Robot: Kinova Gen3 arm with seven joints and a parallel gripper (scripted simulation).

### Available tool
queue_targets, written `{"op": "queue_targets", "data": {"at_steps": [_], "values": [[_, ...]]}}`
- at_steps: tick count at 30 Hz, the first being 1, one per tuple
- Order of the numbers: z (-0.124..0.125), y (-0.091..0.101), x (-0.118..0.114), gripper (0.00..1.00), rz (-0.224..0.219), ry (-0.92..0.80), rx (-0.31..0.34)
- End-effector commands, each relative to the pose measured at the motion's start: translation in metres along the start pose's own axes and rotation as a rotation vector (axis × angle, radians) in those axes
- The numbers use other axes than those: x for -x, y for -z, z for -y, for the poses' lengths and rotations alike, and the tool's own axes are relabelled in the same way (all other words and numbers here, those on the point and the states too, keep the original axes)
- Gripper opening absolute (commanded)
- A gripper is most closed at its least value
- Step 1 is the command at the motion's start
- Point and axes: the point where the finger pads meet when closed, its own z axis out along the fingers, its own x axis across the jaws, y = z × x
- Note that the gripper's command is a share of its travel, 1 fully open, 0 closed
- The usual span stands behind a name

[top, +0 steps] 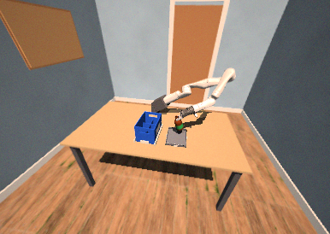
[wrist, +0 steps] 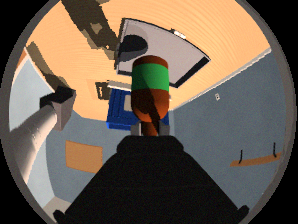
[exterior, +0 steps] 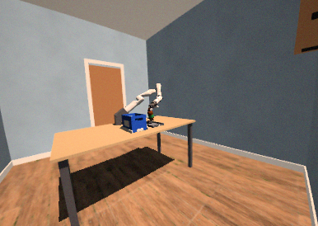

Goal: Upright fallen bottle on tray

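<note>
The fingers themselves are hard to make out: from the wrist view the gripper is just a dark mass filling the lower half, hiding the bottle's neck end. From across the room everything is tiny, so whether the bottle touches the tray or hangs just above it, I cannot tell. What I do see: the gripper is clamped partway closed on the brown bottle with its green band, gripping it from the 1 o'clock side in the top view. The bottle sits over the tray's far edge, roughly upright. The blue crate stands just beside the tray at 9 o'clock.
</note>
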Motion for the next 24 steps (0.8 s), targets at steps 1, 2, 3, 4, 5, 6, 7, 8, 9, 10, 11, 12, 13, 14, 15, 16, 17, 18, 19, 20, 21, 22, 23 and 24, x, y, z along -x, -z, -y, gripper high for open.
{"op": "queue_targets", "data": {"at_steps": [1,2,3,4,5,6,7,8,9,10,11,12,13,14,15,16,17,18,19,20,21,22,23,24], "values": [[-0.0005,-0.0001,0.0001,0.00,0.001,-0.001,0.001],[-0.0005,-0.0001,0.0001,0.00,0.001,-0.001,0.001],[-0.0005,-0.0002,0.0001,0.00,0.001,-0.001,0.001],[-0.0004,-0.0002,0.0001,0.00,0.001,-0.001,0.001],[-0.0003,-0.0002,0.0001,0.00,0.001,-0.001,0.001],[-0.0002,-0.0002,0.0001,0.00,0.001,-0.001,0.001],[-0.0001,-0.0003,0.0001,0.00,0.001,-0.001,0.001],[-0.0001,-0.0003,0.0001,0.00,0.001,-0.001,0.001],[-0.0001,-0.0003,0.0001,0.00,0.001,-0.001,0.001],[0.0000,-0.0003,0.0001,0.00,0.001,-0.001,0.001],[0.0002,-0.0004,0.0001,0.00,0.001,-0.001,0.001],[0.0004,-0.0005,0.0001,0.00,0.001,-0.001,0.001],[0.0006,-0.0005,0.0001,0.00,0.001,-0.001,0.001],[0.0009,-0.0006,0.0001,0.00,0.001,-0.001,0.001],[0.0011,-0.0007,0.0001,0.00,0.001,-0.001,0.001],[0.0014,-0.0008,0.0001,0.00,0.001,-0.001,0.001],[0.0018,-0.0009,0.0001,0.00,0.001,-0.001,0.001],[0.0021,-0.0011,0.0001,0.00,0.001,-0.001,0.001],[0.0025,-0.0012,0.0001,0.00,0.001,-0.001,0.001],[0.0029,-0.0014,0.0001,0.00,0.001,-0.001,0.001],[0.0034,-0.0015,0.0001,0.00,0.001,-0.001,0.001],[0.0038,-0.0017,0.0001,0.00,0.001,-0.001,0.001],[0.0044,-0.0019,0.0001,0.00,0.001,-0.001,0.001],[0.0049,-0.0021,0.0001,0.00,0.001,-0.001,0.001]]}}
